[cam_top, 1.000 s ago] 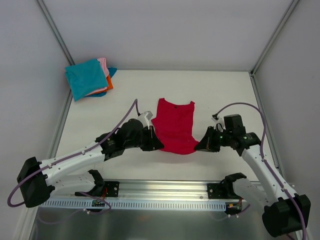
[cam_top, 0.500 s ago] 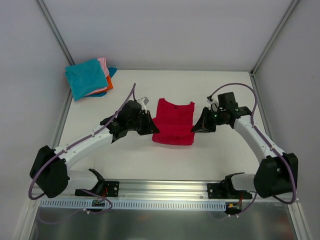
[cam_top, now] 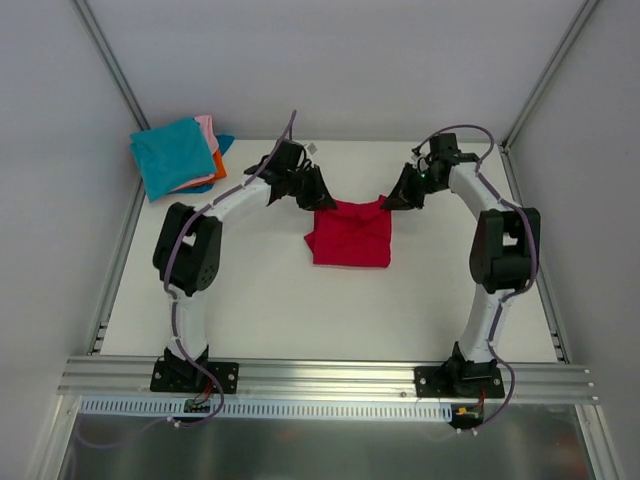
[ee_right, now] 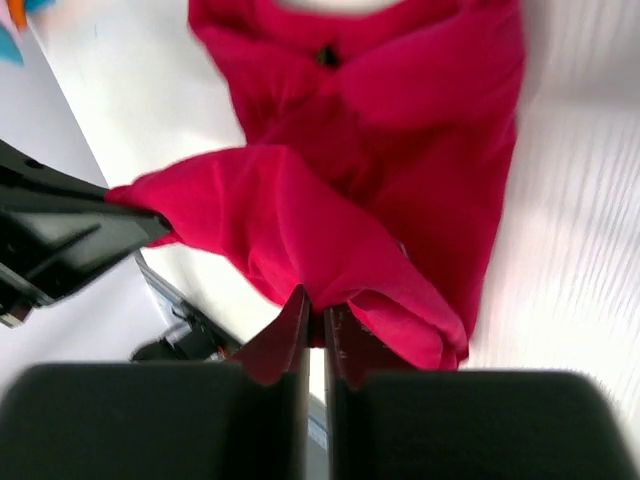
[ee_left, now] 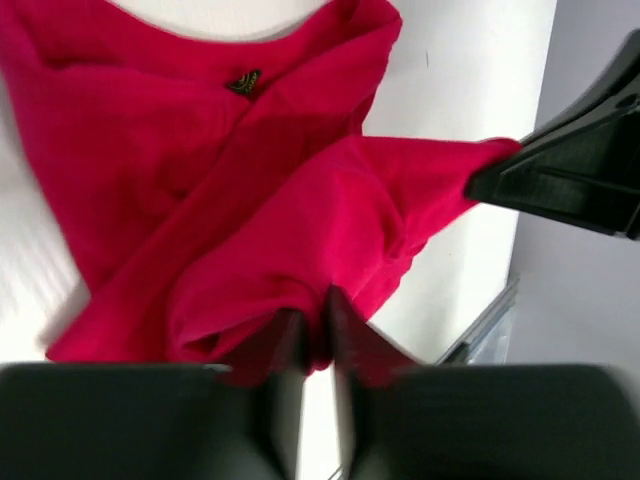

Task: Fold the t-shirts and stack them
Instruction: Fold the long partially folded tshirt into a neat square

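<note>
The red t-shirt (cam_top: 350,235) lies at the table's middle, its bottom half folded up over its top. My left gripper (cam_top: 326,202) is shut on the hem's left corner and holds it above the collar end. My right gripper (cam_top: 386,203) is shut on the hem's right corner, level with it. In the left wrist view the red t-shirt (ee_left: 250,200) hangs from my left gripper (ee_left: 317,310), with the collar label beneath. In the right wrist view the red t-shirt (ee_right: 380,180) hangs from my right gripper (ee_right: 314,305). A stack of teal, pink, orange and blue t-shirts (cam_top: 178,155) sits at the far left corner.
Grey walls with metal corner posts (cam_top: 110,60) close in the white table (cam_top: 260,290) on three sides. An aluminium rail (cam_top: 320,375) carrying the arm bases runs along the near edge. Both arms are stretched far over the table.
Both grippers have carried the shirt's bottom hem from the near side away toward the collar, folding the shirt in half. Both arms have stretched out far.
</note>
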`<state>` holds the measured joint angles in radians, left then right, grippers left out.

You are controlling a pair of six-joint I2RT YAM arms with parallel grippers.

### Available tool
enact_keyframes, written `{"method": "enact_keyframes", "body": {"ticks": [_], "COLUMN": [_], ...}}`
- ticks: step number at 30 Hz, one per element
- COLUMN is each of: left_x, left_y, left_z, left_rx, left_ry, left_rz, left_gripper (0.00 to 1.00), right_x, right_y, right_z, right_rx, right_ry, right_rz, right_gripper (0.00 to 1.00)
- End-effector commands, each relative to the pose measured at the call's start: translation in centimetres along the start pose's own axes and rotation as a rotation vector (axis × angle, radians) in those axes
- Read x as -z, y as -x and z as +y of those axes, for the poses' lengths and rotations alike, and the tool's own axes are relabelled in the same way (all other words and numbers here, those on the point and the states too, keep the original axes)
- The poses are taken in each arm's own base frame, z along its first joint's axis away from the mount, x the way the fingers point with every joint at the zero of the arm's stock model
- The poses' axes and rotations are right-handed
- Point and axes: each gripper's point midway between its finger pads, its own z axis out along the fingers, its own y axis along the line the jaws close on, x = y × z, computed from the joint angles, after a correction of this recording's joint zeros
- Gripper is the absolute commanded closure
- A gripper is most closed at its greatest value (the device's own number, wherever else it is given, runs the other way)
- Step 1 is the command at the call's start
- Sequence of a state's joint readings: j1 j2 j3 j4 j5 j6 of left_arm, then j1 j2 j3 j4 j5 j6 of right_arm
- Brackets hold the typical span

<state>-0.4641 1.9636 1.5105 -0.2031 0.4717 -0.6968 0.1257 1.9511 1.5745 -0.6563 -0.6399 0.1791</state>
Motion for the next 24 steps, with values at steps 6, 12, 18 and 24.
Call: {"method": "enact_keyframes", "body": {"ticks": [6,12,18,24], "left_x": [-2.1,5.0,11.0,14.1], "left_y": [3.8,4.5,2.2,-3.8], "left_z": [3.2,2.1,-1.4,-4.9], "left_rx": [0.120,-0.020,-0.073,-0.129], "left_ry": [-0.029,0.032,-0.059,-0.207], "left_rz": [-0.020,-0.235,-0.302,-0.252], "left_gripper": [0.01,0.01,0.01,0.01], "right_x": [-3.1,0.9,5.7,3.9], "right_y": [6.9,5.6,1.5,-0.3], "right_z": [-0.7,1.4,3.9,5.1], "right_rx": [-0.066,0.020,0.093,0.087], "right_ry": [0.015,0.020,0.042,0.099], "right_rz": [-0.020,-0.088,-0.143,-0.082], "right_gripper": [0.01,0.00,0.01,0.01]}}
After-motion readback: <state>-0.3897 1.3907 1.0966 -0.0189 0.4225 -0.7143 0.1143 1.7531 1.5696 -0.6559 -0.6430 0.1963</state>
